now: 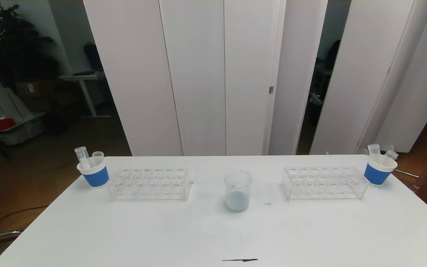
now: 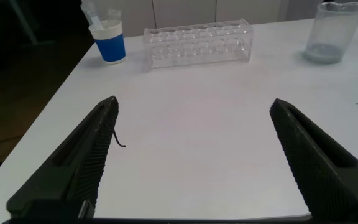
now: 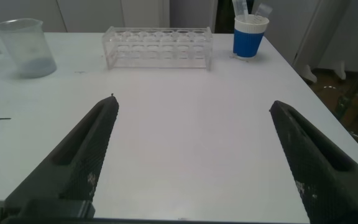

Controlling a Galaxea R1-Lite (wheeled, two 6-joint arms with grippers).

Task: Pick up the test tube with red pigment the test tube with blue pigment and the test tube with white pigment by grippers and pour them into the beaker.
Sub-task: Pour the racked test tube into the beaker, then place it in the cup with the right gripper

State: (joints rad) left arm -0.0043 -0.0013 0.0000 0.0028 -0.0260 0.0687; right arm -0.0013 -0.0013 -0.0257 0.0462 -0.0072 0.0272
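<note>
The clear beaker (image 1: pixel 237 191) stands mid-table with pale grey-blue liquid at its bottom; it also shows in the left wrist view (image 2: pixel 331 31) and the right wrist view (image 3: pixel 25 46). No test tube with red, blue or white pigment shows; the tubes in the paper cups (image 1: pixel 82 155) (image 1: pixel 373 149) look clear. Neither arm appears in the head view. My left gripper (image 2: pixel 193 109) hovers open over bare table near the front left, nothing between its fingers (image 2: pixel 86 155). My right gripper (image 3: pixel 193 109) hovers open over bare table near the front right, likewise empty.
Two clear racks, left (image 1: pixel 149 184) and right (image 1: pixel 324 183), flank the beaker with no tubes in their holes. A blue-banded cup (image 1: pixel 94 172) stands at the far left corner, another (image 1: pixel 379 170) at the far right. A thin dark mark (image 1: pixel 240 260) lies at the table's front edge.
</note>
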